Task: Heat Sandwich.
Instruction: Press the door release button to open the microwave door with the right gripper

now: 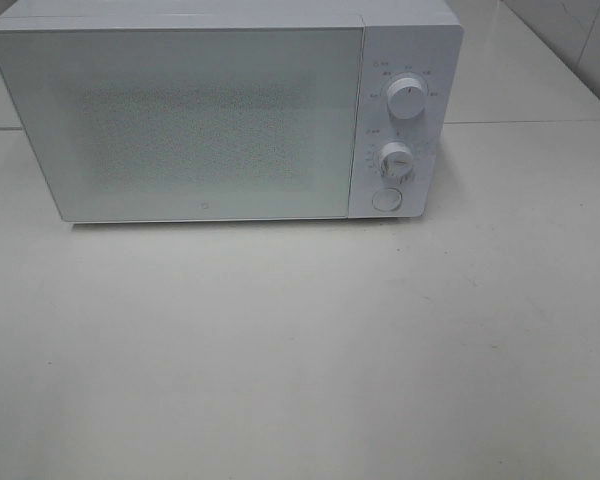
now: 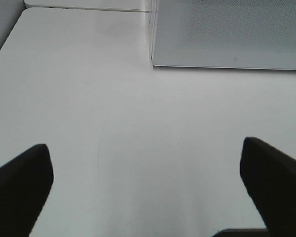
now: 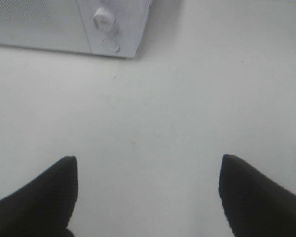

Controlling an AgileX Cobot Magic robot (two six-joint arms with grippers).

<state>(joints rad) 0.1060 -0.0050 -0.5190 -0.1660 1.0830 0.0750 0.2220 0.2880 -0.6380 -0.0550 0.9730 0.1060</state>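
The sandwich is out of view in every frame. A white microwave (image 1: 220, 110) stands at the back of the table with its door shut; its two knobs (image 1: 407, 100) and round button (image 1: 385, 199) sit on the right panel. Neither arm shows in the exterior high view. In the left wrist view my left gripper (image 2: 145, 173) hovers open over bare table, its dark fingertips (image 2: 24, 182) wide apart, the microwave's front corner (image 2: 227, 34) ahead. My right gripper (image 3: 148, 190) is open too, nothing between its fingers, facing the microwave's knob side (image 3: 106, 22).
The white table (image 1: 300, 350) spreads in front of the microwave. A seam (image 1: 540, 123) runs across behind it on the right, with a tiled wall (image 1: 580, 30) at the far right corner. The table's left edge (image 2: 5, 39) shows in the left wrist view.
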